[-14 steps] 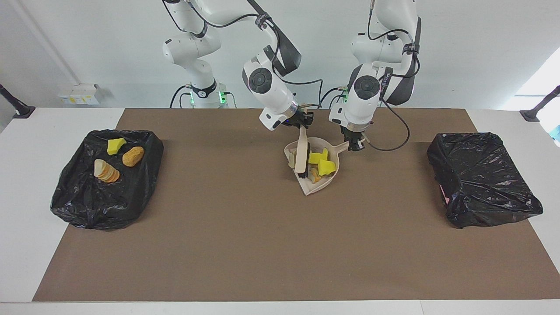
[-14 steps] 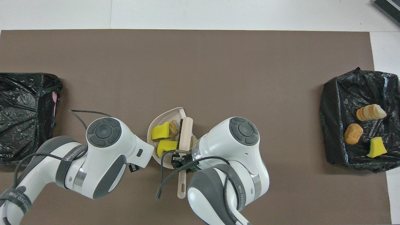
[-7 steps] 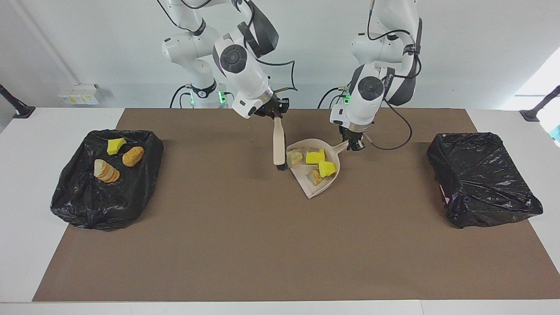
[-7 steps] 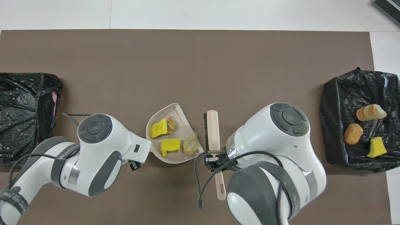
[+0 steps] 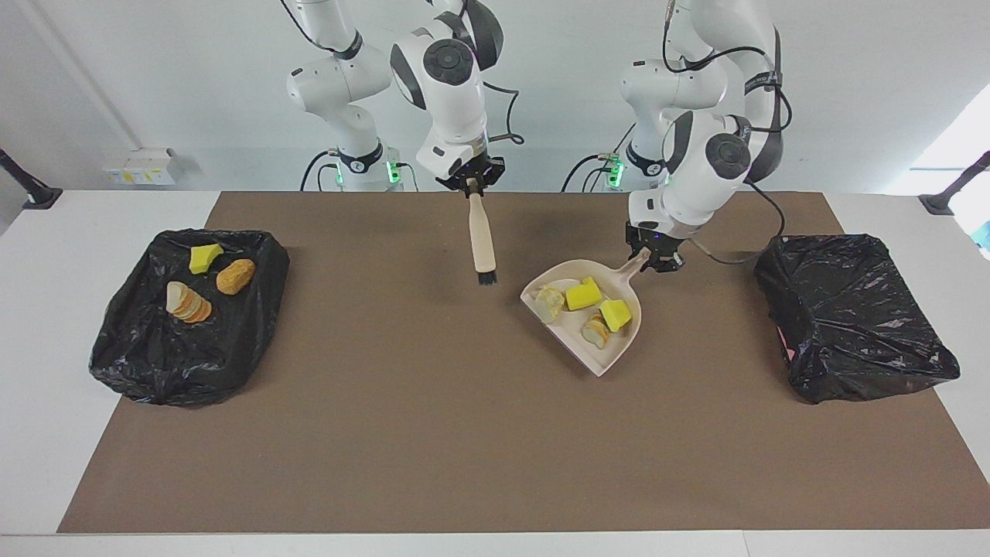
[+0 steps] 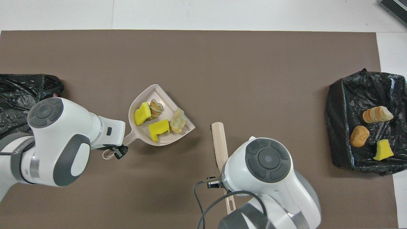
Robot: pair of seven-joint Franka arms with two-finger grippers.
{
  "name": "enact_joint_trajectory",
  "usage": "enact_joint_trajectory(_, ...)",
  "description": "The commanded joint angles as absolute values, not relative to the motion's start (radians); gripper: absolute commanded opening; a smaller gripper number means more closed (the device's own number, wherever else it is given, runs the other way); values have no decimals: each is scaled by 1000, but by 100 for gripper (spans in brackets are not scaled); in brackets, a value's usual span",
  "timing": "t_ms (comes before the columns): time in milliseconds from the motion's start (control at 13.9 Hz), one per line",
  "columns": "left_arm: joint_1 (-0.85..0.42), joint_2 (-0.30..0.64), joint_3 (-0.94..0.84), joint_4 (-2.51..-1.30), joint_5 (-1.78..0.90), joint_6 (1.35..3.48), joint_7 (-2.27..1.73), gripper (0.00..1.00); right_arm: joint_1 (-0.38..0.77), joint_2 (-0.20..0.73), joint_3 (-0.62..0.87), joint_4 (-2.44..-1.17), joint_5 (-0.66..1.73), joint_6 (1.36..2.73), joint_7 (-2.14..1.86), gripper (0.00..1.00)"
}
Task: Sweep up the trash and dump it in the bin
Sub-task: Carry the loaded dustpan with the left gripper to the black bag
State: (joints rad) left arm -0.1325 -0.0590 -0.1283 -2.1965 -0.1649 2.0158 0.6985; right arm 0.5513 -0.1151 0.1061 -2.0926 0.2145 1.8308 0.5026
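The beige dustpan [image 5: 611,352] [image 6: 140,101] carries trash: two yellow sponge chunks [image 5: 584,295] [image 6: 142,113], a sliced bread-like piece [image 5: 595,331] [image 6: 155,108] and a pale flake [image 5: 551,302] [image 6: 177,121]. My left gripper [image 5: 653,259] [image 6: 115,151] is shut on the dustpan's handle and holds it just over the mat. My right gripper [image 5: 472,184] is shut on the beige brush [image 5: 481,240] [image 6: 219,143], which hangs bristles down over the mat beside the dustpan. In the overhead view the right wrist partly hides that gripper.
A black-lined bin [image 5: 855,317] [image 6: 19,95] sits at the left arm's end of the table. Another black-lined bin [image 5: 155,356] [image 6: 337,127] at the right arm's end holds a yellow chunk [image 5: 204,257], an orange lump [image 5: 235,275] and a sliced bread-like piece [image 5: 188,303].
The brush has lifted out of the dustpan and moved toward the right arm's end. The left gripper has carried the loaded dustpan toward the bin at the left arm's end.
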Motion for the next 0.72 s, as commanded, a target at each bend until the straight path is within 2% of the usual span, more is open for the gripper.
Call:
enact_joint_trajectory(0, -45, -124, -133, -2171, -189, 1961, 689, 0, 630, -146, 109, -2175, 187, 1925, 615, 0)
enact_joint_trajectory(216, 58, -124, -132, -2093, -189, 1892, 698, 0, 713, -137, 109, -2241, 187, 2029, 701, 0)
enact_joint_trajectory(648, 274, -88, -130, -1968, -183, 1777, 768, 0, 836, -88, 109, -2307, 186, 2124, 810, 0)
